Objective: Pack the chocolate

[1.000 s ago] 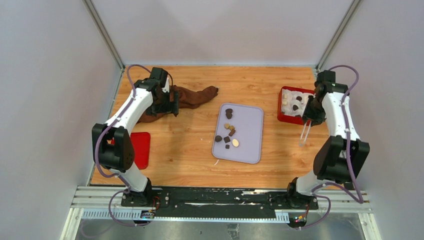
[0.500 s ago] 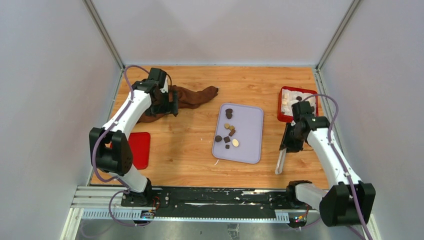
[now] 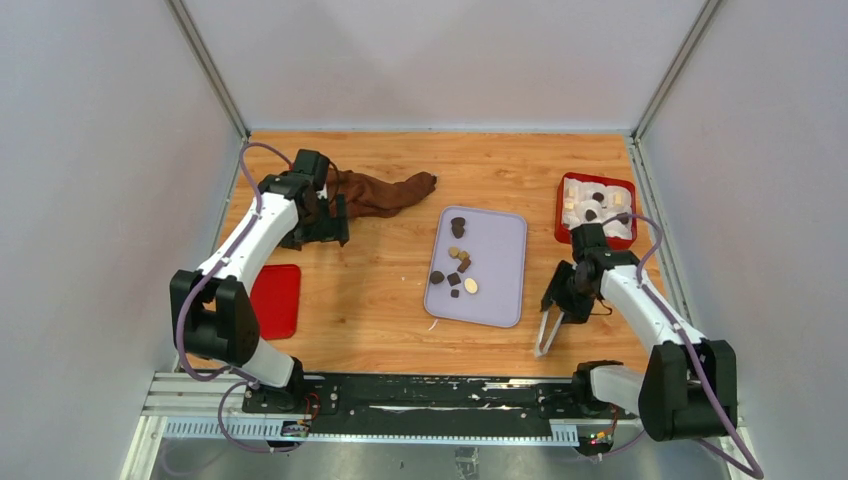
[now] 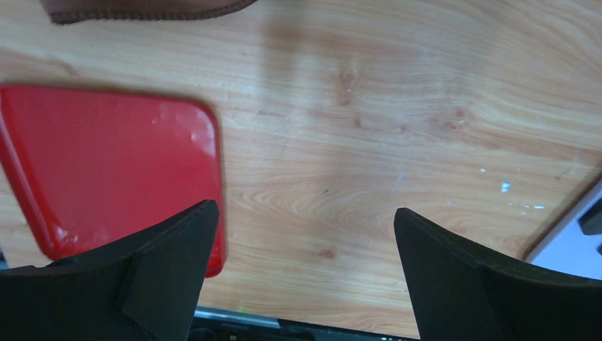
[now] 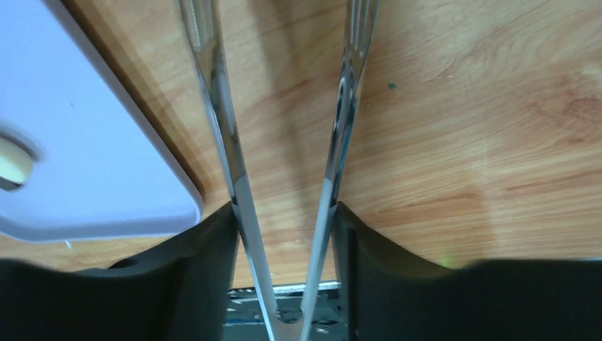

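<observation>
From overhead, the chocolate (image 3: pixel 454 279) lies as a loose scatter of small dark, tan and cream pieces on the lavender tray (image 3: pixel 497 300) in the middle of the wooden table (image 3: pixel 380 300), with 2 dark rounds apart from the rest at the tray's far end. A few more pieces sit in the white-lined red box (image 3: pixel 561 228) at the far right. The right gripper (image 3: pixel 557 305) hangs just off the tray's near right corner, clamped on a pair of metal tongs (image 3: pixel 545 335) that point toward the near edge of the table. The left gripper (image 3: pixel 330 215) is over at the far left, right beside the brown cloth (image 3: pixel 385 193), and a flat red lid (image 3: pixel 277 300) lies nearer the arm's base. Through the left wrist camera, the left gripper (image 4: pixel 304 213) has its 2 black fingers (image 4: pixel 170 270) spread wide with nothing between them, only bare wood below, the red lid (image 4: pixel 106 170) to one side and the hem of the cloth (image 4: pixel 142 8) at the top edge. Through the right wrist camera, the right gripper (image 5: pixel 284 213) pinches the tongs (image 5: pixel 216 114) near their joined end. The 2 steel arms fan apart over the wood with nothing caught in them, and the tray's rounded corner (image 5: pixel 92 163) sits beside 1 arm, with a cream piece (image 5: pixel 8 163) just showing at the picture's edge.
</observation>
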{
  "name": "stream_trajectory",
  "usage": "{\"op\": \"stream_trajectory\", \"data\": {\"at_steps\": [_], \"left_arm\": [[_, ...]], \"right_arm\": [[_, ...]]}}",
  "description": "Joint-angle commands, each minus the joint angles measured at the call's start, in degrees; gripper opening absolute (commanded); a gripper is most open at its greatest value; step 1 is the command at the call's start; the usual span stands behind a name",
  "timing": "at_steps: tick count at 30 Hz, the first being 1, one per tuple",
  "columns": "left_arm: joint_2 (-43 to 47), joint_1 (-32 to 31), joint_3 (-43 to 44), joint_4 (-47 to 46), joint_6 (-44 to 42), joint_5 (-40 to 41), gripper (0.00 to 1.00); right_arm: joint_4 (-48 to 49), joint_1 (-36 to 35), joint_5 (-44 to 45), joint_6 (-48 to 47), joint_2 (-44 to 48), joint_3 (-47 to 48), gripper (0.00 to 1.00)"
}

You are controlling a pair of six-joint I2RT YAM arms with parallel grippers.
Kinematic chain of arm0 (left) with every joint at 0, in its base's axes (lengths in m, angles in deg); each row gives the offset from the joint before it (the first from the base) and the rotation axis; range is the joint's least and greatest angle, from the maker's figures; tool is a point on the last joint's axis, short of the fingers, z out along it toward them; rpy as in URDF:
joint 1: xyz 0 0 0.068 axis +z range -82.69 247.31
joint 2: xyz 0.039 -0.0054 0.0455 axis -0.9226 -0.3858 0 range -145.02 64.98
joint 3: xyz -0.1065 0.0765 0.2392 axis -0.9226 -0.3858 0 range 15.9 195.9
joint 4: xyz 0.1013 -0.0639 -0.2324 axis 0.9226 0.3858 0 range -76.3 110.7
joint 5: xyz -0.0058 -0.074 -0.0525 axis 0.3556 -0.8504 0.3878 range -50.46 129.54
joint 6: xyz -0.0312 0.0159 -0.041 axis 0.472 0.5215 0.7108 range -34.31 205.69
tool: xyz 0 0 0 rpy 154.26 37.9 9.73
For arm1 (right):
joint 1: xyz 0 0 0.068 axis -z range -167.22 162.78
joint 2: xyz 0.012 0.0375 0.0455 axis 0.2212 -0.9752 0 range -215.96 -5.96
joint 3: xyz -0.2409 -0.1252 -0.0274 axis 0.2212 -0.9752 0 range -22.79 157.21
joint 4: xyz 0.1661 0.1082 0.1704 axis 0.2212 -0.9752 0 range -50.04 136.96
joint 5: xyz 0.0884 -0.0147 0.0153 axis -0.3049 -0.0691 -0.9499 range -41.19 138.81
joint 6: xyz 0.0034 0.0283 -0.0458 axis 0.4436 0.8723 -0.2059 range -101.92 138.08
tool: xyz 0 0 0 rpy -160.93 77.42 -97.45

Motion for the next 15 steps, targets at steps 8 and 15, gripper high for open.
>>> {"op": "stream_trajectory", "data": {"at_steps": [8,15], "left_arm": [[4.45,6.91,-4.71,7.5,6.09,11.11,1.0],[7.78,8.88,-8.89,7.3,9.56,20.14,1.0]], "right_arm": [[0.15,-0.79,5.9,-2.84,-0.15,3.56,0.75],[-1.48,-0.82,9.18,-4.85,3.57,7.99,0.75]]}}
